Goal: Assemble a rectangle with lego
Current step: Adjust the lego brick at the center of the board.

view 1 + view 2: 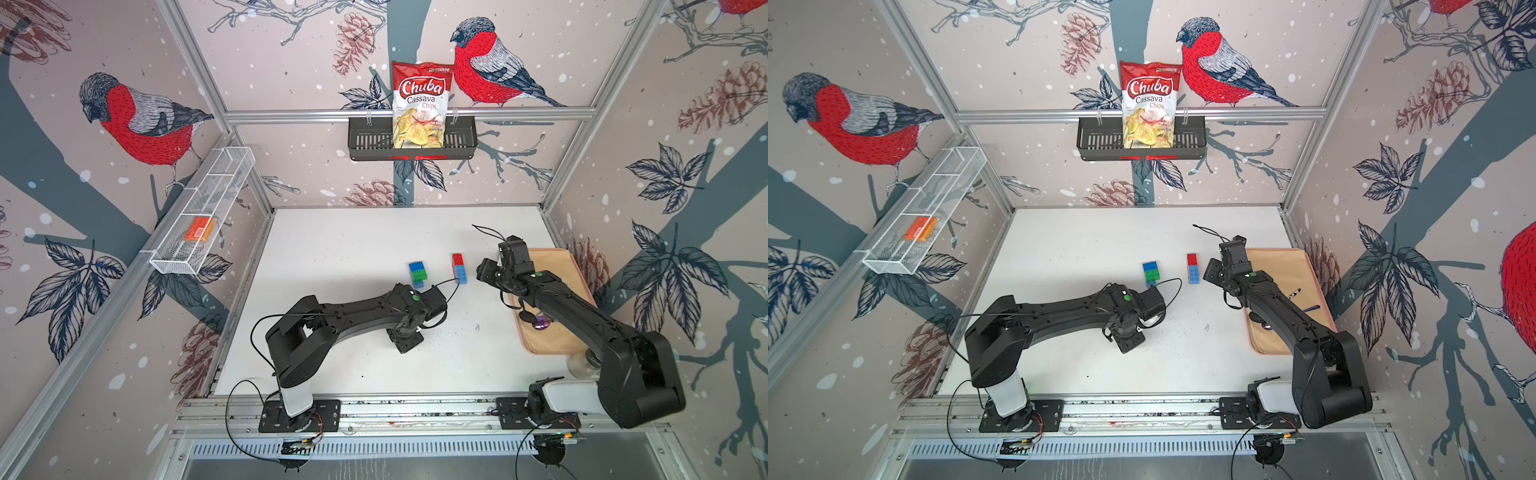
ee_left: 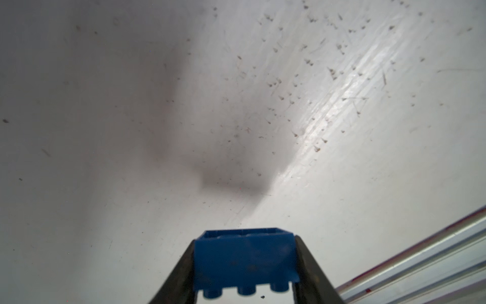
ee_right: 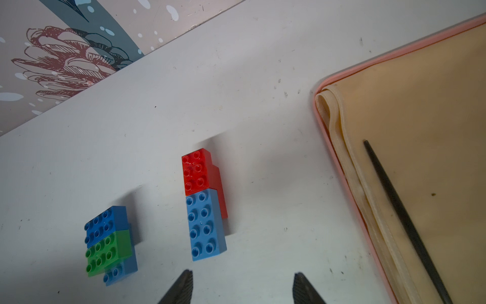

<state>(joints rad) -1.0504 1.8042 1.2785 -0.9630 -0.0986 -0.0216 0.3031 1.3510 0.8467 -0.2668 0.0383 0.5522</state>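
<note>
The left gripper (image 2: 244,240) is clamped on the held blue brick (image 2: 244,263). One finger (image 2: 184,265) presses each short side. A flat long side faces the wrist camera, with the studs toward the bottom of its view and the hollow underside toward the top. The brick hangs clear of the surface and casts a shadow on it. In both top views the left wrist points down over the near-centre of the table, and its fingers are hidden beneath it.

The right gripper (image 3: 242,275) is released: its jaws stand apart with nothing between them. It hovers over the table just right of the red and light-blue stack (image 3: 203,205).

Two assemblies rest mid-table, apart from each other:
- The blue-green stack (image 1: 417,272) stands on the left. A dark blue brick and a green brick sit side by side on top, with a lighter blue brick protruding below.
- The red and light-blue stack (image 1: 459,268) stands on the right. Its top bricks lie end to end (a second red brick shows beneath them).

A tan mat (image 3: 420,105) with a pink rim lies at the right side of the table and carries a black rod (image 3: 394,205).
</note>
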